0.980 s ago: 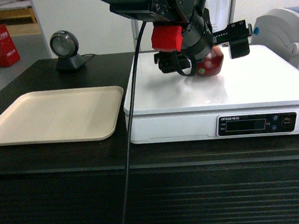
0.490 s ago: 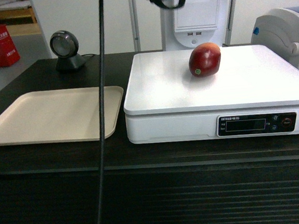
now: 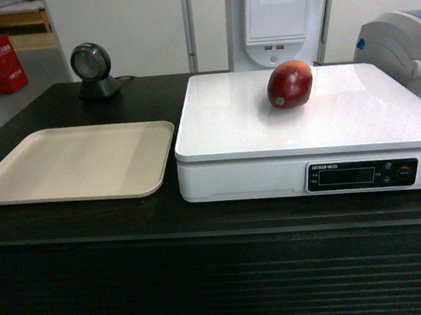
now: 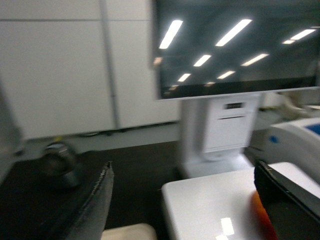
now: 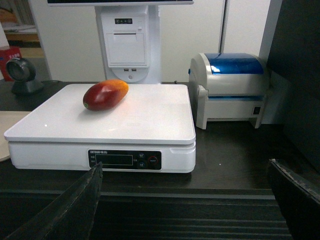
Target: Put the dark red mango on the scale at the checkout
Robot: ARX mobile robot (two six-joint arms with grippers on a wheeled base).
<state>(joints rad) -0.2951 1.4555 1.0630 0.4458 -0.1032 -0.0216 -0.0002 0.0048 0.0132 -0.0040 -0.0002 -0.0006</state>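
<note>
The dark red mango (image 3: 290, 84) lies on the glossy white top of the scale (image 3: 238, 136), toward its back; the right wrist view shows the mango (image 5: 105, 94) on the scale (image 5: 150, 115) too, its orange end to the right. The scale stands on the dark wood-grain checkout (image 3: 84, 227). No gripper appears in the head view. My left gripper (image 4: 185, 172) is open and empty, high above the counter, with an orange blur of the mango (image 4: 261, 212) beside its right finger. My right gripper (image 5: 185, 175) hangs open and empty in front of the checkout's ribbed front (image 5: 185, 220).
A flat beige tray (image 3: 74, 163) lies left of the scale. A round black scanner (image 3: 94, 72) stands at the back left. A white terminal post (image 3: 279, 19) rises behind the scale. A white and blue printer (image 5: 231, 90) sits right of it.
The left arm let go of the mango on the scale, rose and left the head view. The mango stays where it was set down.
</note>
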